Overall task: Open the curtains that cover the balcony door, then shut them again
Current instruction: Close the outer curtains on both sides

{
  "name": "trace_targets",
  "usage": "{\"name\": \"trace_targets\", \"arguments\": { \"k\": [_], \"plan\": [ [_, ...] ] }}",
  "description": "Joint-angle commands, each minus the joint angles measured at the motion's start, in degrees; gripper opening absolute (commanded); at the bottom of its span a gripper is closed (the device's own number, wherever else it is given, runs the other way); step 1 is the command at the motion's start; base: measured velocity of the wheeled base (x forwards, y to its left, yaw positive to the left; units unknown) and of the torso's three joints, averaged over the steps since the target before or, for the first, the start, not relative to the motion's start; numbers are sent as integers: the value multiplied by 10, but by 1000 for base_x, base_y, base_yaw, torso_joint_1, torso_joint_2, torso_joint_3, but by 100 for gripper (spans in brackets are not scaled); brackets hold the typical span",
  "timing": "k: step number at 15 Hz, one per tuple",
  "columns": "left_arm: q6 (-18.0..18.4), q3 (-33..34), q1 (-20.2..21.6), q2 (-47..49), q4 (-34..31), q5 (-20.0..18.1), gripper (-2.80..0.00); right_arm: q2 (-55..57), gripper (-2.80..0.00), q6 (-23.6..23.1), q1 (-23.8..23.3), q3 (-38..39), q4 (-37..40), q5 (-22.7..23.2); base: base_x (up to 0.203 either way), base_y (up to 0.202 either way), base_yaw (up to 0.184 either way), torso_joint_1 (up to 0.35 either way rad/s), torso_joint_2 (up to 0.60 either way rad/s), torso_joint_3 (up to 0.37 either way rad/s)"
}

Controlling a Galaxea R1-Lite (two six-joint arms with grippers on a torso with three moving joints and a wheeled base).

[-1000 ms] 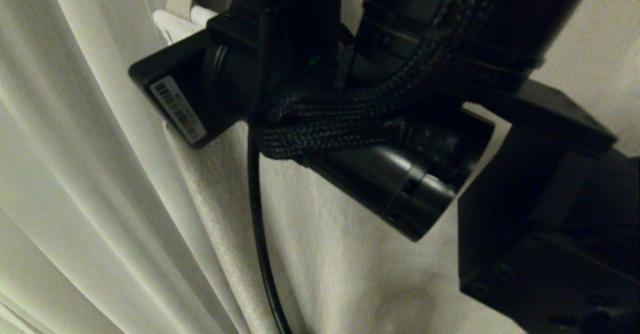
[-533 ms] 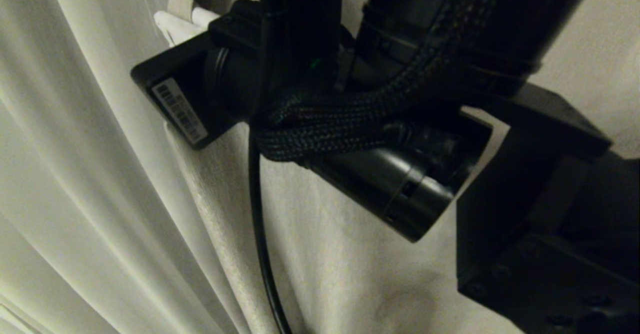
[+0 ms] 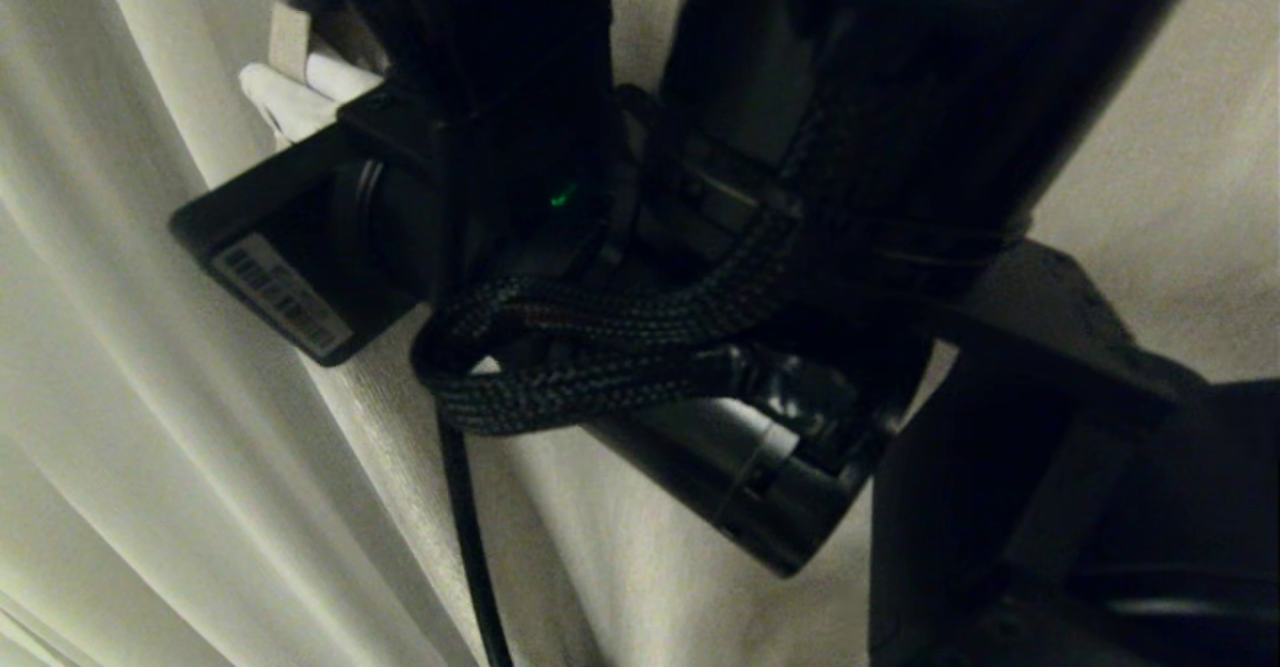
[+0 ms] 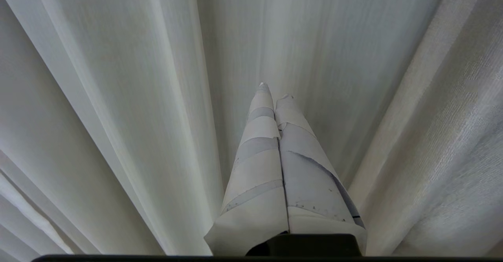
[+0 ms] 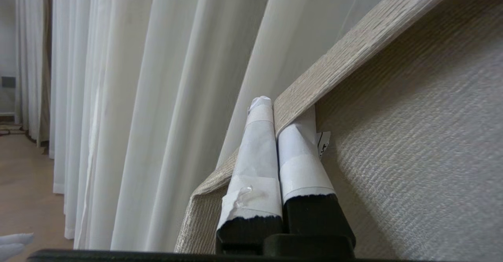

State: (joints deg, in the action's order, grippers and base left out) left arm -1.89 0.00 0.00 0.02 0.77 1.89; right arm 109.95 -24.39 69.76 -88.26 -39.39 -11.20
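Curtains [image 5: 165,97] fill every view: pale sheer panels hang in long vertical pleats, and beside them sits a heavier woven cream panel [image 5: 412,144] with a straight hemmed edge [image 5: 353,42]. In the right wrist view the right claw [image 5: 281,112] is closed on that hemmed edge, the hem running slantwise between its two white-taped fingers [image 5: 255,163] so that one finger lies on each side of the cloth. Beyond the sheer pleats in that view a strip of brown floor [image 5: 23,175] shows, and the panels reach down to it.

From the head view the right arm [image 3: 620,277] crowds the picture, dark, with braided black cables [image 3: 600,347] looped around its wrist and a barcode label [image 3: 280,292] on a black plate. Only the white tips of the right claw's fingers [image 3: 290,97] peep out past the plate, pressed against the cream cloth. A thin black cord [image 3: 470,547] hangs down in front of the woven panel.

In the left wrist view the left claw [image 4: 275,93] is closed on nothing, its taped fingers [image 4: 259,160] pressed together, pointing into the sheer pleats [image 4: 118,97] and just short of them or barely touching; which cannot be told. No glass or door frame shows behind the cloth.
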Motion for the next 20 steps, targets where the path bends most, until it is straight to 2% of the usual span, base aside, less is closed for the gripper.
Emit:
{"name": "trace_targets", "arguments": {
  "k": [1,7,12,15,20],
  "plan": [
    [0,0,0,0,0,0,-280,4,-280,-3,5,4,-8,-13,0,0,0,0,0,0],
    [0,0,0,0,0,0,-280,-12,-280,-2,4,14,-18,-30,0,0,0,0,0,0],
    [0,0,0,0,0,0,-280,-58,-280,0,-31,19,2,-36,0,0,0,0,0,0],
    [0,0,0,0,0,0,-280,-99,-280,3,-80,64,16,-36,0,0,0,0,0,0],
    [0,0,0,0,0,0,-280,-212,-280,18,-211,195,41,-31,0,0,0,0,0,0]
  ]
}}
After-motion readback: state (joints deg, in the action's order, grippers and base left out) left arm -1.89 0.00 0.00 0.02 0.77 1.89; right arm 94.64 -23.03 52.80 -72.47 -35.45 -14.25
